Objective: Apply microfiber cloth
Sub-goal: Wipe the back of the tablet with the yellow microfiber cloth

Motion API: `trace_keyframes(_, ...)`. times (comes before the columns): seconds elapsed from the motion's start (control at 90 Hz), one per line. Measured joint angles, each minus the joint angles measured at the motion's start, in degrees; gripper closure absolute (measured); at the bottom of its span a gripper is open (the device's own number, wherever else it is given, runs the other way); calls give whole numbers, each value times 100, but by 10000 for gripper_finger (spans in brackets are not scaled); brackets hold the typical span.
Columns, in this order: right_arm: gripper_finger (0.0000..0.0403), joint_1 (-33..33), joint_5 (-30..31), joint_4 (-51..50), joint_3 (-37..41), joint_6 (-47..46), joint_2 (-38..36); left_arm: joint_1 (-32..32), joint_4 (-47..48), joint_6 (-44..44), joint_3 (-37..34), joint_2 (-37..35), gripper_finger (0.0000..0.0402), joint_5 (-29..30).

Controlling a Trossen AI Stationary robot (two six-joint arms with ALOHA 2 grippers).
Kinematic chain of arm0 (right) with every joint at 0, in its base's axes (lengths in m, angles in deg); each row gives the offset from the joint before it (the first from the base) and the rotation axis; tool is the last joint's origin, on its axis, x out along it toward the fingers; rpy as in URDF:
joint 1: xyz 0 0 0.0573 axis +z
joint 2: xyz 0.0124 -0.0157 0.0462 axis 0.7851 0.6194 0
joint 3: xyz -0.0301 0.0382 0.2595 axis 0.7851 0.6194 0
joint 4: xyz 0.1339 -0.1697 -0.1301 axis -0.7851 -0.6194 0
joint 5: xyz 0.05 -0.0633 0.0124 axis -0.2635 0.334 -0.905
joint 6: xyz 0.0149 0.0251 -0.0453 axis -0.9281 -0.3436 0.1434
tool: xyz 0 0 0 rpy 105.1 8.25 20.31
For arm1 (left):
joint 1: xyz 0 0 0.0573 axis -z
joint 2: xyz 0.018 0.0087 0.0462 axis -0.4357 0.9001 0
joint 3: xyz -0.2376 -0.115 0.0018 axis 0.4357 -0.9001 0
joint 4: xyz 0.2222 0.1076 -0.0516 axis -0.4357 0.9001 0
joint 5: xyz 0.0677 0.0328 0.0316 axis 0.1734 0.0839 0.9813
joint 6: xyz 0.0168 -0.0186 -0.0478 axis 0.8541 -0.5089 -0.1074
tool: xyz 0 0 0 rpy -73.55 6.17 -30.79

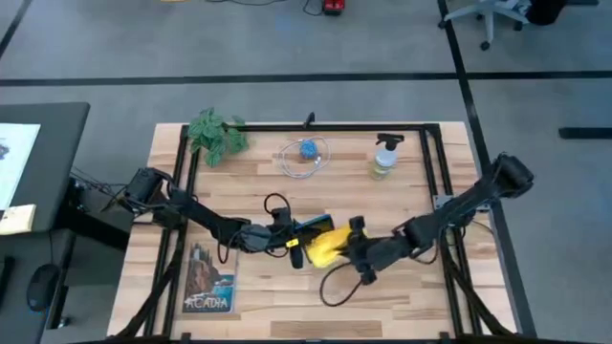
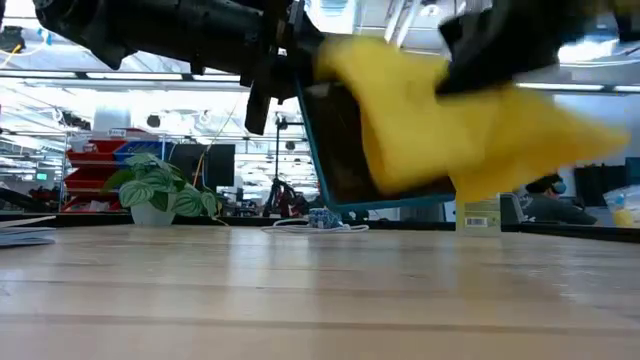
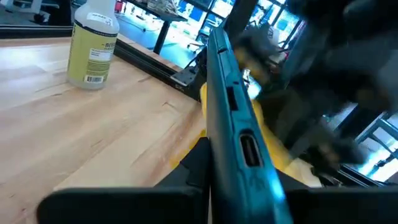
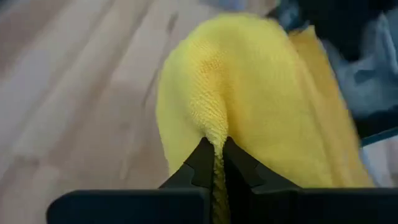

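Right hand [image 4: 214, 163] pinched shut on a fold of the bright yellow microfiber cloth [image 1: 328, 247], which we see bunched against the face of the dark, teal-edged rectangular tablet [image 1: 311, 226], above the desk [image 1: 402, 296] near its centre. Left hand [image 1: 277, 235] clamps the tablet's edge, holding it tilted almost upright. We judge the wipe must run along the tablet's face, away from the left hand.

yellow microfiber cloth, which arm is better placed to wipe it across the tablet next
Right. The right gripper has its jaws shut on the bright yellow microfiber cloth, already draped against the dark, teal-edged rectangular tablet. The left gripper holds that tablet up off the wooden table, so it probably only steadies.
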Motion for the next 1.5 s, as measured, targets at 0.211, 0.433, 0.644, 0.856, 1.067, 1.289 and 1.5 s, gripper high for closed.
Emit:
trace_keyframes(0.211,403,421,1987,130,-154,892,-260,0,0,9,0,0,386,4)
trace_keyframes(0.433,403,393,2039,160,-208,740,-864,0,37,26,0,0,386,-4)
trace_keyframes(0.644,403,85,607,-217,-205,85,-515,22,44,96,0,0,386,-44)
trace_keyframes(0.856,403,65,-500,-294,-201,274,-125,22,42,114,0,0,386,-44)
trace_keyframes(1.067,403,262,883,-95,-201,703,-751,37,17,105,0,-2,386,-50)
trace_keyframes(1.289,403,93,1818,778,-208,745,-1014,44,-294,149,0,-13,386,-198)
trace_keyframes(1.5,403,-140,212,63,-208,311,-389,43,-463,367,2,-13,386,-288)
